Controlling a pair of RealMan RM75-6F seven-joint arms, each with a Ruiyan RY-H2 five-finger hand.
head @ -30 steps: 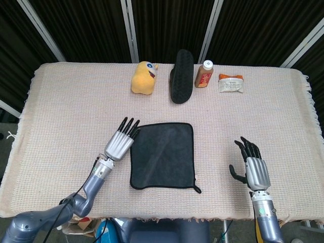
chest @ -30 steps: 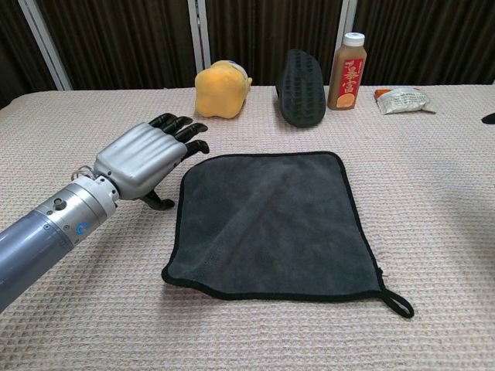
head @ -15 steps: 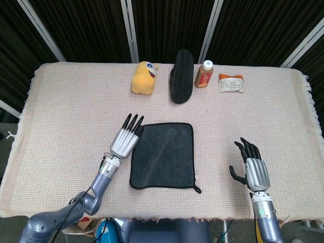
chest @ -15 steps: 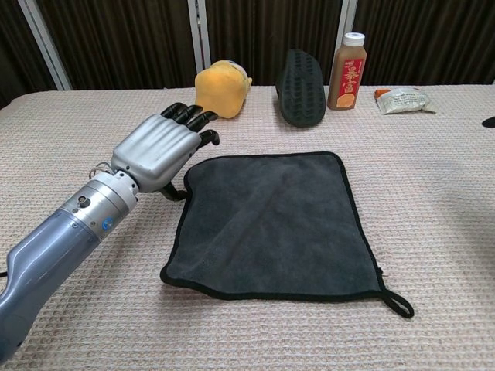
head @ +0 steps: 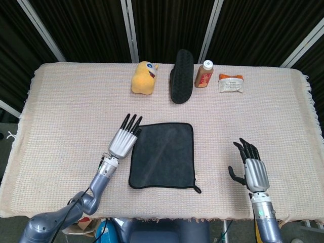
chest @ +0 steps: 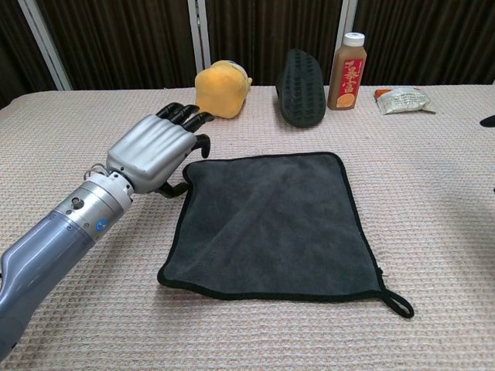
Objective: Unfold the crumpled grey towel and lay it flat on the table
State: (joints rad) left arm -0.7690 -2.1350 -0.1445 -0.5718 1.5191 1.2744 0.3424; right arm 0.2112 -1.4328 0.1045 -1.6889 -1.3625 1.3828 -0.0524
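Hands spread and empty beside a flattened towel.
Left hand [chest: 152,152] is held, fingers apart, at the far-left corner of the grey towel [chest: 271,222], which lies flat mid-table; right hand [head: 251,167], likewise splayed, is kept well right.

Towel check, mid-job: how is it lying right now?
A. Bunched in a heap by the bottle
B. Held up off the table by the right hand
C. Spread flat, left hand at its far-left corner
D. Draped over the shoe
C. The towel lies spread flat on the table, and the left hand sits at its far-left corner; the right hand is well clear of it.
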